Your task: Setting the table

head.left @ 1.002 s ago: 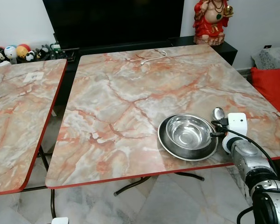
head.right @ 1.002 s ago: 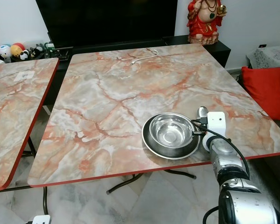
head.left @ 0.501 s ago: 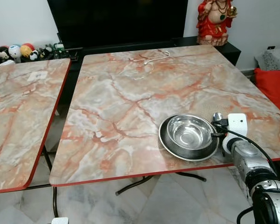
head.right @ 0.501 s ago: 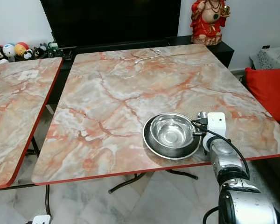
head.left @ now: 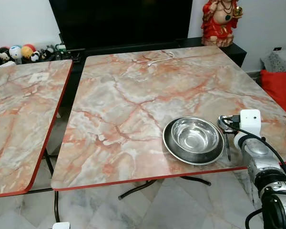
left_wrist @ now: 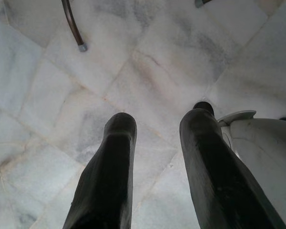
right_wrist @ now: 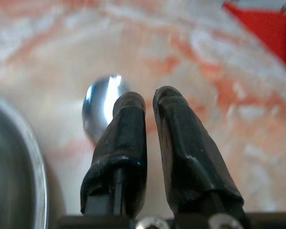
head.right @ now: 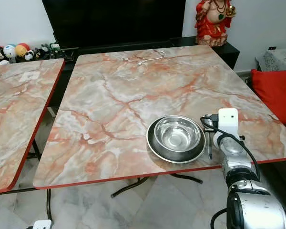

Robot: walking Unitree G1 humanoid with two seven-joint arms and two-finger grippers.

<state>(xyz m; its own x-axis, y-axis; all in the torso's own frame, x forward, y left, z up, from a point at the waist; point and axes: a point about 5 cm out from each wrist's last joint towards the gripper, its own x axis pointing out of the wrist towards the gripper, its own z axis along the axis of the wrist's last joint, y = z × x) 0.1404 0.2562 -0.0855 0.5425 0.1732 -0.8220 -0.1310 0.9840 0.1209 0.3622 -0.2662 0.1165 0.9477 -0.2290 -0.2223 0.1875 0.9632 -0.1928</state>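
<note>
Since a second ago the right hand [right_wrist: 150,102] has shifted outward, away from the bowl [head.left: 195,135], and the spoon [head.left: 226,136], which then stuck out beyond the hand with only its round end showing, now lies flat on the desk [head.left: 133,95] with its handle visible. The camera has also moved slightly.

The spoon is shiny steel. Its rounded end points away from the robot and its thin handle runs back toward the desk's near red edge. It lies just to the inner side of the right hand, in the gap between the hand and the plate [head.left: 174,148]. The bowl is polished steel, sitting inside a wider, shallow steel plate, near the desk's front edge on the inner side of the hand.

The right hand's two black fingers [right_wrist: 124,143] are pressed nearly together, with only a thin slit between them and nothing gripped.

The right wrist view adds a close, blurred look: the spoon's bright round end just past the fingertips, and the curved steel rim beside it. The head views instead show the marbled pink desk top and a second desk [head.left: 19,109] to its left.

The left hand [left_wrist: 155,129] hangs over the pale marble floor [left_wrist: 148,71], fingers parted and empty.
</note>
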